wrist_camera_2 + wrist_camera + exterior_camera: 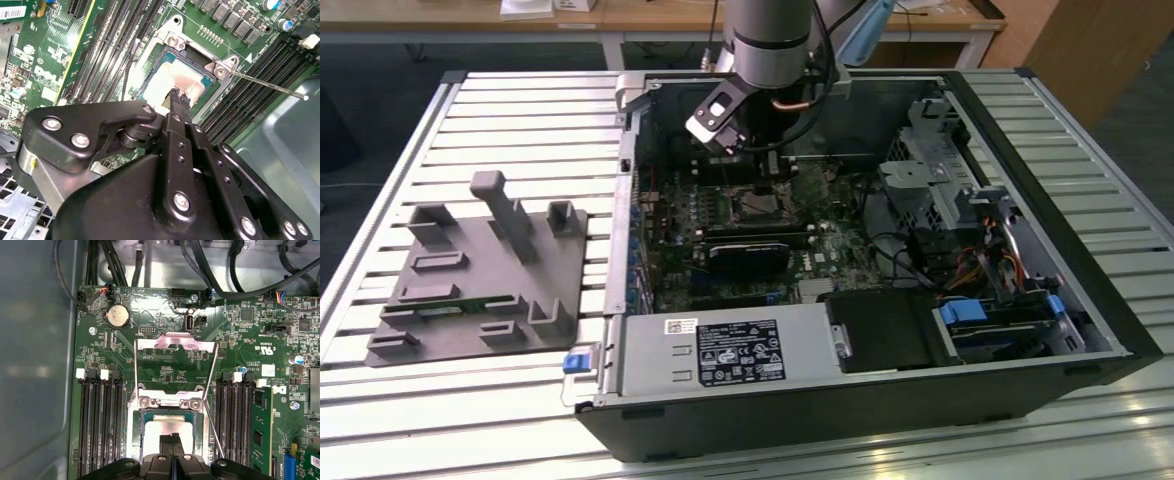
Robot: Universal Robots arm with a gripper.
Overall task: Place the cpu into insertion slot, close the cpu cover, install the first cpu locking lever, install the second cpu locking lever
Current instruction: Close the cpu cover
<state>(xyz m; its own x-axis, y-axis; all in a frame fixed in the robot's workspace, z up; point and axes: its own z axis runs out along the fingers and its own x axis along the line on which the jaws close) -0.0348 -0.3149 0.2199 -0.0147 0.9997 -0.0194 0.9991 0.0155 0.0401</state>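
Motherboard (720, 215) beneath upright arm (767, 40), fingers (177, 120) over cpu (164, 81)

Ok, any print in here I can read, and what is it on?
The Dell logo on the green board reads surely enough to quote.
Label on the grey box: print too small to read.
White sticker on the green board: too small to read.
Barcode sticker on the board: too small to read.
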